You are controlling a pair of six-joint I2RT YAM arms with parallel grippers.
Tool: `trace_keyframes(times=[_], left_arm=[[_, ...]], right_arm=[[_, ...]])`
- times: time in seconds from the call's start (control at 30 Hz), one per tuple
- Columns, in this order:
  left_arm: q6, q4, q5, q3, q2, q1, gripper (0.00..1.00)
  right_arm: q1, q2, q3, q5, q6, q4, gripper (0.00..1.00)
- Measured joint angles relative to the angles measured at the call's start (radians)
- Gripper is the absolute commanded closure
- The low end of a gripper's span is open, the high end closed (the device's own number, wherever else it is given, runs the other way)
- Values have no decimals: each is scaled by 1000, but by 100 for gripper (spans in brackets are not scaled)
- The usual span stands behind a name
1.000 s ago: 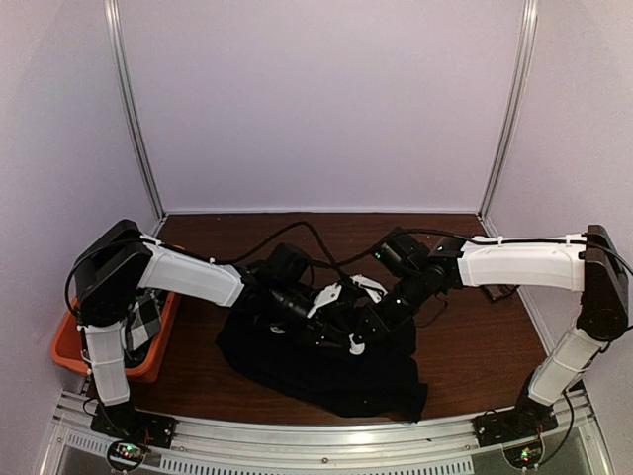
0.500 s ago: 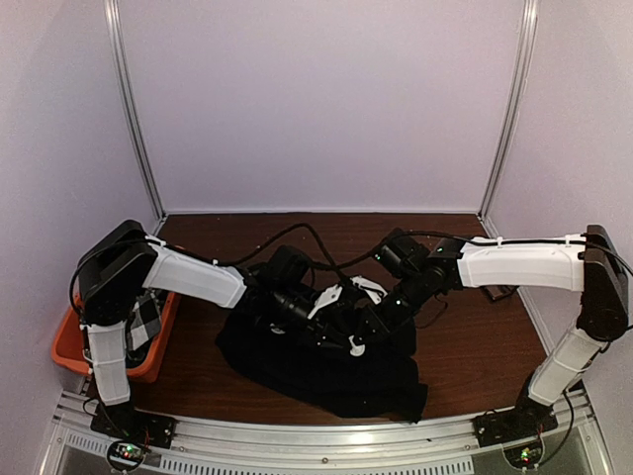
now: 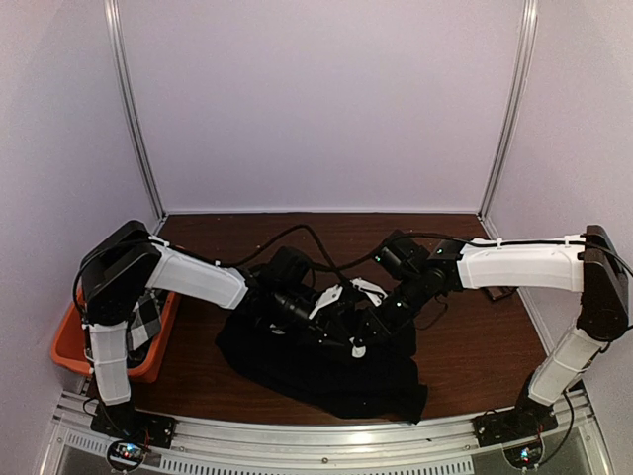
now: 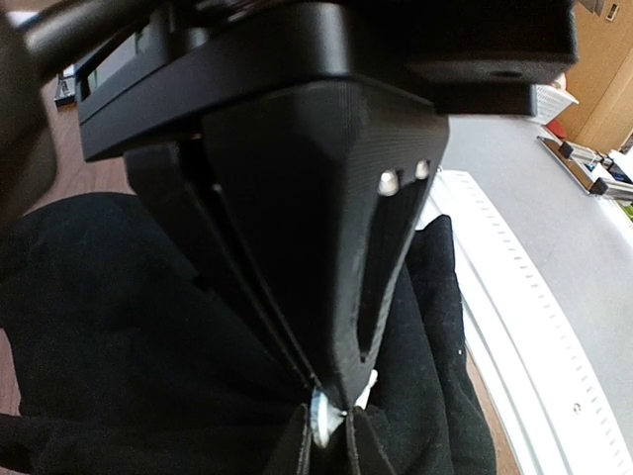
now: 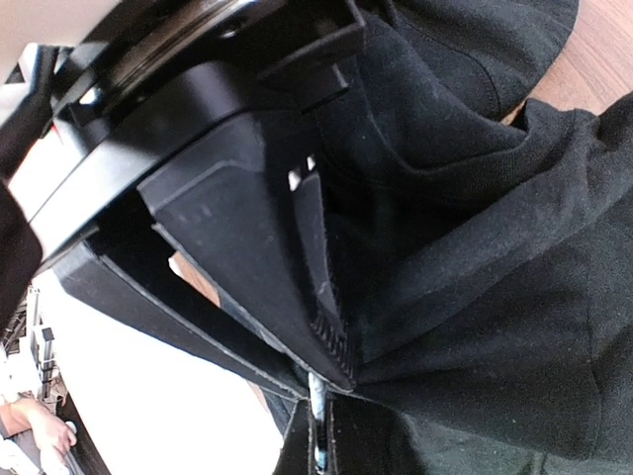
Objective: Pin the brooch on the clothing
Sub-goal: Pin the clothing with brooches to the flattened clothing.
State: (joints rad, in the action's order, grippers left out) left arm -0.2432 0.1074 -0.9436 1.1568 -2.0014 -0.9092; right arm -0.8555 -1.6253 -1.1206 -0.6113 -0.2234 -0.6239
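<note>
**Tip to tip over the shirt**

Closing since a second ago, the left gripper (image 4: 318, 398) now has its jaws drawn to a narrow seam, and they appear to pinch a small silvery piece, the brooch (image 4: 318, 421), right at their tips. The right gripper (image 5: 324, 384) meets it head-on with jaws fully closed, and the same thin strip of metal pokes out of its point. The brooch therefore lies between the two sets of tips, its long axis roughly in line with both, and neither arm is nearer. Just past and under the jaws lies the black T-shirt (image 4: 109, 327), bunched into folds.

The brooch's shape cannot be made out. Nor can I tell whether its pin is open or has entered the cloth. From above, the fingers cover the spot.
</note>
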Motion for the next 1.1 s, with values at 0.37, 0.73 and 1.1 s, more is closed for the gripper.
trace_keyframes(times=[0.37,0.73,1.1], left_arm=[[9,6,-4,-1,-3,0,98],[15,30,-8,-1,-3,0,100],[28,31,-19,-1,-3,-1,100]], right_arm=[[0,0,0,21,13,1,88],[14,35,31,28,8,27,88],[38,136,117,29,-12,101,88]])
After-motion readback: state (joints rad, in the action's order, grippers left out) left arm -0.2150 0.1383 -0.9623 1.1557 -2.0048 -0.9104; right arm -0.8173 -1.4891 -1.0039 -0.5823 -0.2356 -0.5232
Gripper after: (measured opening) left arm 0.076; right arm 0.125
